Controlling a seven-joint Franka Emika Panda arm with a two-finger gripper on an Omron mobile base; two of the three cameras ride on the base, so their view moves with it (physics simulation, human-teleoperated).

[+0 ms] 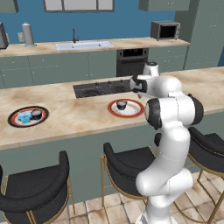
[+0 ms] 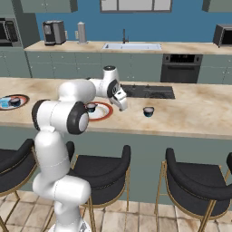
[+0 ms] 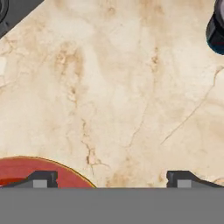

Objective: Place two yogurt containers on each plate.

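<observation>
The white plate with a red rim [image 1: 131,113] holds one dark yogurt container [image 1: 121,105] [image 2: 91,107]. The dark-edged plate [image 1: 17,124] at the far left carries a light blue container [image 1: 25,118] and a dark one [image 1: 36,114]. Another dark container [image 2: 148,111] [image 3: 216,28] stands alone on the counter, to the right of the red-rimmed plate [image 2: 104,113]. My gripper [image 2: 123,105] [image 3: 113,179] hovers open above bare counter between that plate's edge [image 3: 26,170] and the lone container, with nothing between its fingers.
A black cooktop [image 1: 103,88] [image 2: 147,91] is set into the counter just behind the gripper. Dark stools [image 1: 127,168] line the counter's near side. The back counter holds a sink [image 1: 85,44] and a microwave [image 1: 165,30].
</observation>
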